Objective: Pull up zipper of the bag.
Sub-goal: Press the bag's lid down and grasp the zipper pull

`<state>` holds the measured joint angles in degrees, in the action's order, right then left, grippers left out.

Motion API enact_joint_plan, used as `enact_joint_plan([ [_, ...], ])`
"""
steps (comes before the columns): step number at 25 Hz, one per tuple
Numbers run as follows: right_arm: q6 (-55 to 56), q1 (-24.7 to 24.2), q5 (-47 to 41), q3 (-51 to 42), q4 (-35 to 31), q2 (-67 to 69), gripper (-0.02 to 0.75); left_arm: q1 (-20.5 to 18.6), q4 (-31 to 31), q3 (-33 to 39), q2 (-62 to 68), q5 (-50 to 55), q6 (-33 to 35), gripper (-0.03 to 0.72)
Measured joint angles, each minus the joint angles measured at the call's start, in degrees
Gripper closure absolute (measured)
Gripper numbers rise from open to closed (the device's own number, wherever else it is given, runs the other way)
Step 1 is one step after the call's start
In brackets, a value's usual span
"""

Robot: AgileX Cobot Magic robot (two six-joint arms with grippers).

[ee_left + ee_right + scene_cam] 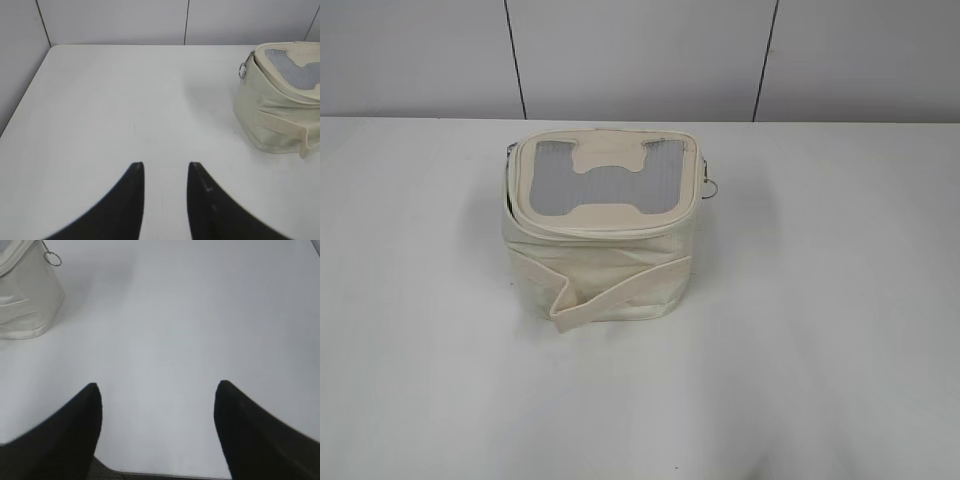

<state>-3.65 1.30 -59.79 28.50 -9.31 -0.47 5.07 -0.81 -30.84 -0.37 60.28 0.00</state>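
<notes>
The cream-white boxy bag [605, 240] stands on the white table, its lid with a grey H-shaped mesh window facing up, a wide strap across its front. The zipper [610, 232] runs round the lid edge; one ring pull [712, 186] hangs at the right rear corner, another slider [509, 152] sits at the left rear. The bag also shows in the left wrist view [275, 115] and right wrist view [25, 295]. My left gripper [165, 165] is open and empty, left of the bag. My right gripper [157, 385] is open wide and empty, right of the bag. Neither arm shows in the exterior view.
The white table [840, 350] stretches round the bag. A grey panelled wall [640, 55] stands behind it. The table's front edge [165, 474] shows under my right gripper.
</notes>
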Motion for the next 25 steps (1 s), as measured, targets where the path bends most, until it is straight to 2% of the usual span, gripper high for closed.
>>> enact_joint_plan([
  [4, -0.21, 0.00, 1.05, 0.02, -4.05, 0.11, 0.199, 0.00, 0.00, 0.00, 0.00, 0.00, 0.00, 0.457],
  [7, -4.46, 0.00, 4.92, 0.62, -9.49, 6.06, 0.266, 0.00, 0.00, 0.00, 0.00, 0.00, 0.00, 0.457],
  [8, -8.32, 0.00, 7.47, 0.67, -12.47, 10.83, 0.283, 0.00, 0.00, 0.00, 0.00, 0.00, 0.00, 0.457],
  [11, -25.39, 0.00, 15.73, 2.12, -26.86, 29.17, 0.311, 0.25, 0.00, 0.00, 0.00, 0.00, 0.00, 0.457],
  [14, -45.74, 0.00, 20.08, 7.43, -40.27, 51.33, 0.317, 0.43, 0.00, 0.00, 0.00, -0.01, 0.00, 0.457],
  [16, -57.26, 0.67, 20.48, 13.54, -46.98, 65.44, 0.318, 0.53, 0.00, 0.00, 0.00, -0.01, 0.00, 0.457],
  [18, -63.58, 2.99, 20.40, 22.98, -50.49, 77.68, 0.318, 0.53, 0.19, 0.00, 0.00, -0.01, 0.00, 0.457],
  [21, -67.08, 8.54, 18.49, 38.72, -50.65, 94.38, 0.318, 0.53, 0.81, 0.00, 0.00, -0.01, 0.00, 0.457],
  [25, -65.78, 14.92, 10.01, 61.63, -50.48, 113.16, 0.318, 0.53, 0.81, 0.00, 0.00, -0.01, 0.00, 0.457],
])
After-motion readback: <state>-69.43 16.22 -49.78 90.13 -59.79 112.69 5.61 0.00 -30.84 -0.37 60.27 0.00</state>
